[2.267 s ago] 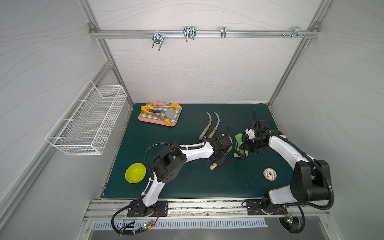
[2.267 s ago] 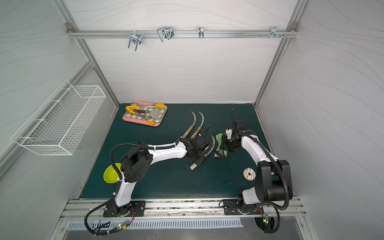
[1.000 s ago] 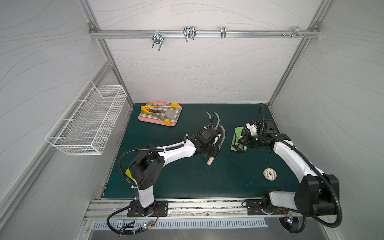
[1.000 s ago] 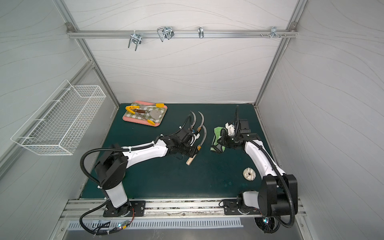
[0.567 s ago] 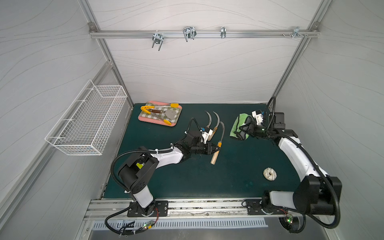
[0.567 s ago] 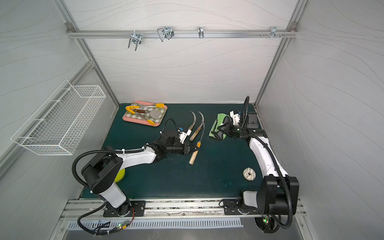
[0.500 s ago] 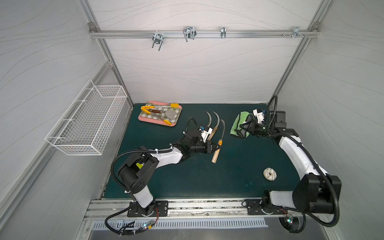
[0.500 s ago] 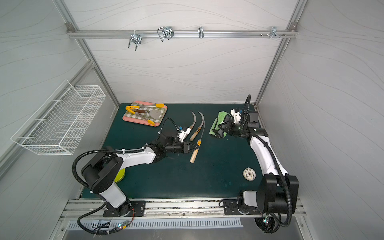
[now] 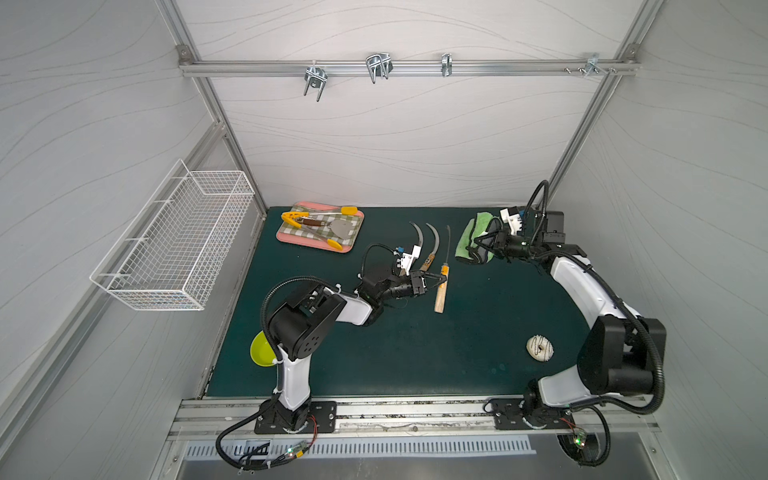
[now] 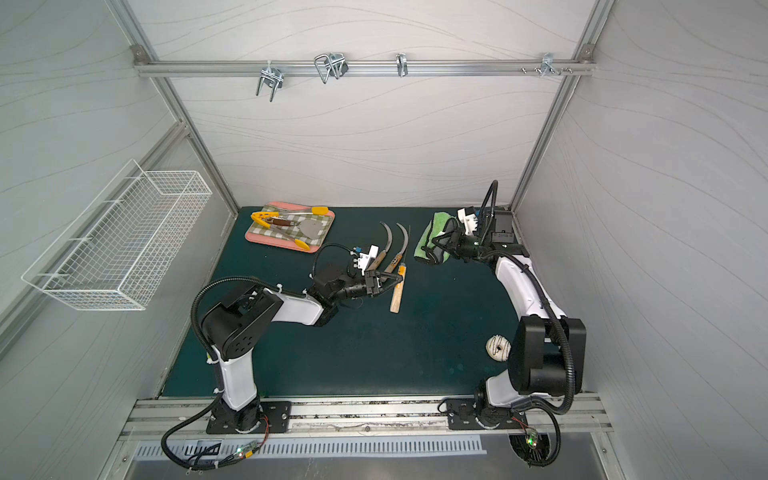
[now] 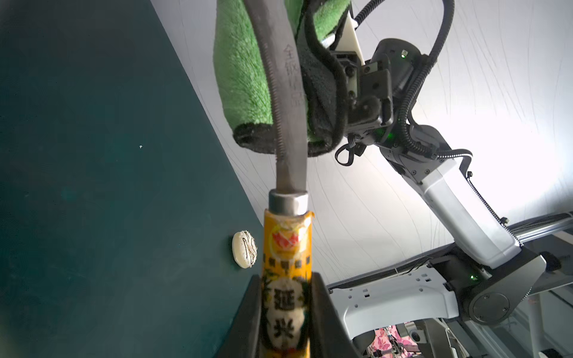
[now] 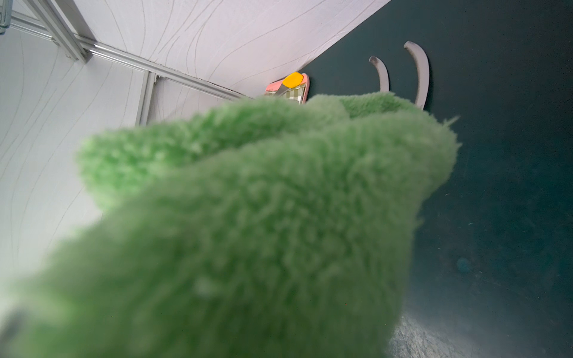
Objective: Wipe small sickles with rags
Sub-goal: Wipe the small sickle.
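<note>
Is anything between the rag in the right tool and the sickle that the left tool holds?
Nothing visible. In both top views only bare mat lies between the rag and the blade of the sickle.

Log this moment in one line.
left gripper: shut on sickle handle | right gripper: shut on rag | rag beside blade, contact unclear | two other sickles: on mat

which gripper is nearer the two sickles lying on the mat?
Left. The left gripper, clamped on a third sickle, sits right beside the handles of the two sickles. The right gripper, holding the green cloth, is farther off, beyond the third sickle.
</note>
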Controlling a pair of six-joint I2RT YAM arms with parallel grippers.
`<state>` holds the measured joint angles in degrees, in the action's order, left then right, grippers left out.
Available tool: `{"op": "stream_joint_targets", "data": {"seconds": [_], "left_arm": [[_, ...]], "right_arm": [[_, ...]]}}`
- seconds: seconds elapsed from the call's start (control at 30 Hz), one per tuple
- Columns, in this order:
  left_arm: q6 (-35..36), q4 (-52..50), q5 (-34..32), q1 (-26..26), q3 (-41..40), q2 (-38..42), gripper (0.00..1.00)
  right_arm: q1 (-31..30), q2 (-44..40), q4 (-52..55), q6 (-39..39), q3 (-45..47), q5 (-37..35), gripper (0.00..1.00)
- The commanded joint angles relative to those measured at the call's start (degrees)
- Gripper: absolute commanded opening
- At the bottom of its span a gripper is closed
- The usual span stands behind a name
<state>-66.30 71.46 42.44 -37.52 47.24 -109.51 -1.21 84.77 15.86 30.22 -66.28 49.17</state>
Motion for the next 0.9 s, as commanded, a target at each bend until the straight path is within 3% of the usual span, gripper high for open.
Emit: {"op": "stream_joint_targets", "data": {"seconds": [0.0, 0.2, 0.33, 0.87], "left_arm": [[-3.1, 9.4, 0.2, 0.6, 2.3, 0.6, 0.0], [-3.3, 9.4, -0.1, 2.2, 3.0, 0.2, 0.0], [-3.6, 9.4, 0.0, 2.2, 4.8, -1.2, 0.0], [-4.4, 7.0, 1.1, 2.7, 13.7, -2.4, 0.0]], "right_arm": [[0.4, -3.3, -5.4, 2.7, 1.3, 2.6, 0.09], [0.9, -3.9, -21.5, 17.9, 4.3, 8.4, 0.09], [-0.6, -3.8, -24.8, 22.6, 2.7, 9.8, 0.09], [-13.4, 1.5, -14.4, 14.1, 3.2, 6.7, 0.1]]}}
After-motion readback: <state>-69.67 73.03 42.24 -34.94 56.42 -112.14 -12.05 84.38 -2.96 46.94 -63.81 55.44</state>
